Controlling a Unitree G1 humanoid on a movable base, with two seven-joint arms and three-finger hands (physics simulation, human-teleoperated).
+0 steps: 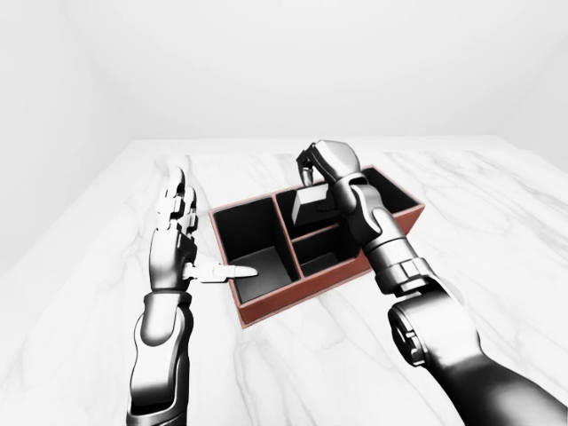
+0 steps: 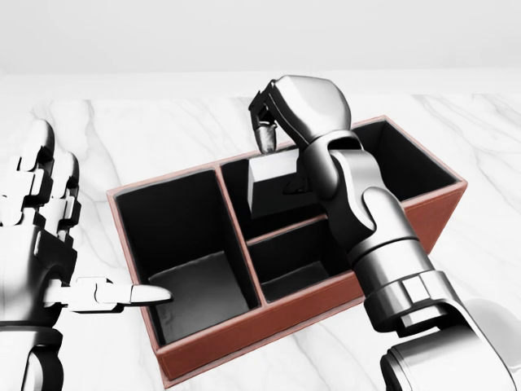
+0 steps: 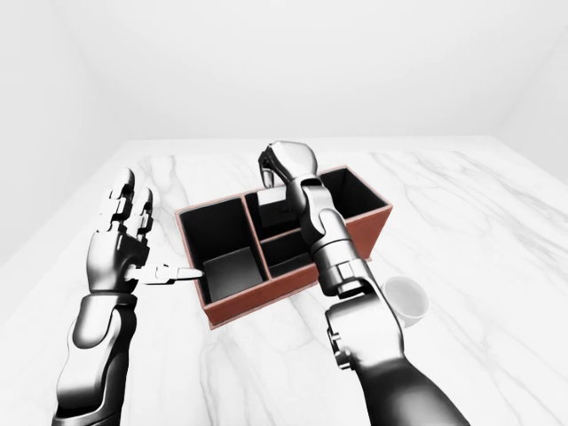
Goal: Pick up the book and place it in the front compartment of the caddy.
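A red-brown caddy (image 2: 309, 318) with black-lined compartments sits on the white marble bench (image 2: 138, 138). The gray book (image 2: 273, 186) stands tilted in the far middle compartment, its top edge at the height of the caddy's rim. The right hand (image 2: 301, 110) hangs just above the book, fingers (image 2: 265, 137) curled downward with the tips at the book's top edge; I cannot tell whether they pinch it. The left hand (image 2: 41, 236) is raised at the caddy's left, fingers spread, 1 finger pointing right over the near-left compartment's rim. A white cup (image 3: 404, 297) stands on the bench near the caddy's right, behind the right forearm.
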